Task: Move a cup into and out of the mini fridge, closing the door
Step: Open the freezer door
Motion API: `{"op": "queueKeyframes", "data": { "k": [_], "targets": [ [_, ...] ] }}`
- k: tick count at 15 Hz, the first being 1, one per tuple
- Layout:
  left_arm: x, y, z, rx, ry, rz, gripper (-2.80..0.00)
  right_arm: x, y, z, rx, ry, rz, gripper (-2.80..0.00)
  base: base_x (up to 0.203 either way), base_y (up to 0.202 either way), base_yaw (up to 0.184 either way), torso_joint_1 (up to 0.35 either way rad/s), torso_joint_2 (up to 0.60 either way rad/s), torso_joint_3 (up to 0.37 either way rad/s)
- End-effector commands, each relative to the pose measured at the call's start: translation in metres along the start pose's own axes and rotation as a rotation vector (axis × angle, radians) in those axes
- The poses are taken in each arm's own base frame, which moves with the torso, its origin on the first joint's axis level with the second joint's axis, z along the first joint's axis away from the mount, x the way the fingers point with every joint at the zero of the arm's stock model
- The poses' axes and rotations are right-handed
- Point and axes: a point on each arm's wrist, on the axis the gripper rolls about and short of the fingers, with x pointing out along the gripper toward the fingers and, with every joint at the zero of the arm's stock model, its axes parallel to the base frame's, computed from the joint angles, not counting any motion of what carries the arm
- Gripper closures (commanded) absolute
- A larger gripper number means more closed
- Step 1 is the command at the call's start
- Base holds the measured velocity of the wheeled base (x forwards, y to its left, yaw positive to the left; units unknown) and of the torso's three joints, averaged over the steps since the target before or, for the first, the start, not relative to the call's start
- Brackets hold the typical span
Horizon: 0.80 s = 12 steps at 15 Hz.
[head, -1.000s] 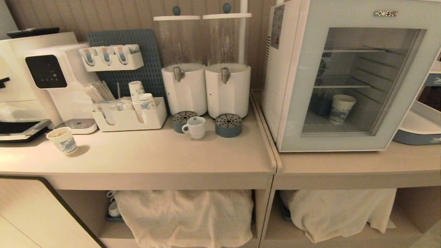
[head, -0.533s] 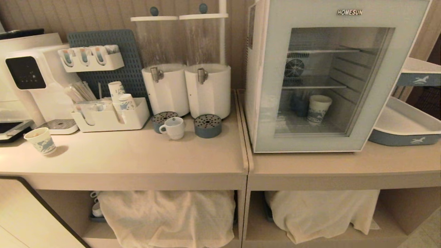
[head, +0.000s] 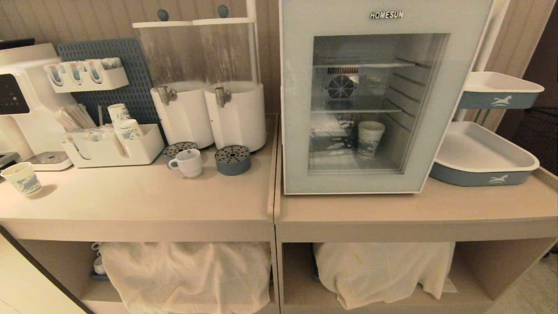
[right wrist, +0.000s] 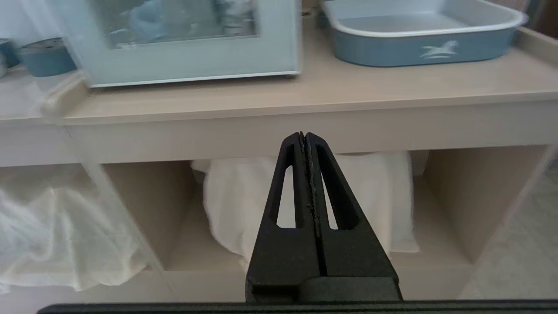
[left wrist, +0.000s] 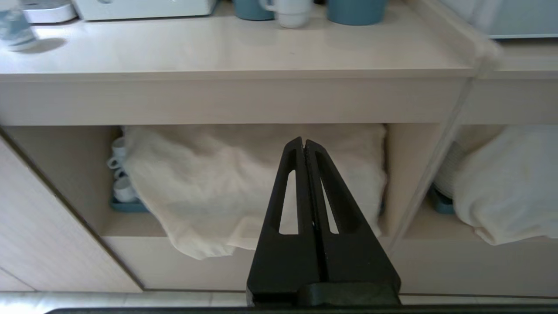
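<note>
The small white cup [head: 189, 162] with a loop handle stands on the left counter between two blue drip trays, and shows again as the cup [left wrist: 291, 11] in the left wrist view. The white mini fridge [head: 294, 109] stands on the right counter, its glass door [head: 429, 144] closed; its lower front, the mini fridge [right wrist: 192, 61], shows in the right wrist view. A patterned paper cup [head: 370, 138] stands inside. Neither arm shows in the head view. My left gripper [left wrist: 303, 141] is shut and empty, low before the shelf under the left counter. My right gripper [right wrist: 303, 134] is shut and empty, below the counter edge under the fridge.
Two white dispensers [head: 211, 115] stand behind the cup, with an organiser of paper cups [head: 113, 148] and a water machine [head: 22, 109] further left. A paper cup [head: 22, 179] sits near the left edge. Blue-and-white trays [head: 479, 157] flank the fridge's right. White cloths [head: 187, 274] fill the lower shelves.
The whole scene has slid left in the head view, so the camera has turned or driven right; the fridge now sits near the centre. Nothing on the counter has moved.
</note>
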Motion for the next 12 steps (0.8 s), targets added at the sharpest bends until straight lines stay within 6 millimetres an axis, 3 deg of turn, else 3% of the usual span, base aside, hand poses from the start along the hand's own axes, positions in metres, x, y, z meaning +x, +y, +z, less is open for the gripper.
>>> {"op": "queueKeyframes", "data": {
  "k": [1, 8, 12],
  "targets": [
    [0.0001, 0.0000, 0.0001, 0.000, 0.000, 0.000, 0.00, 0.0010, 0.0000, -0.0043, 0.000, 0.015, -0.001, 0.00, 0.000, -0.194, -0.001, 0.002, 0.00, 0.003],
    [0.0001, 0.0000, 0.0002, -0.002, 0.000, 0.000, 0.00, 0.0010, 0.0000, -0.0043, 0.000, 0.015, -0.001, 0.00, 0.000, -0.189, -0.002, 0.000, 0.00, 0.002],
    [0.0000, 0.0000, 0.0001, -0.002, -0.001, -0.001, 0.00, 0.0010, 0.0000, -0.0043, 0.000, 0.015, -0.001, 0.00, 0.000, -0.052, -0.001, 0.000, 0.00, 0.001]
  ]
}}
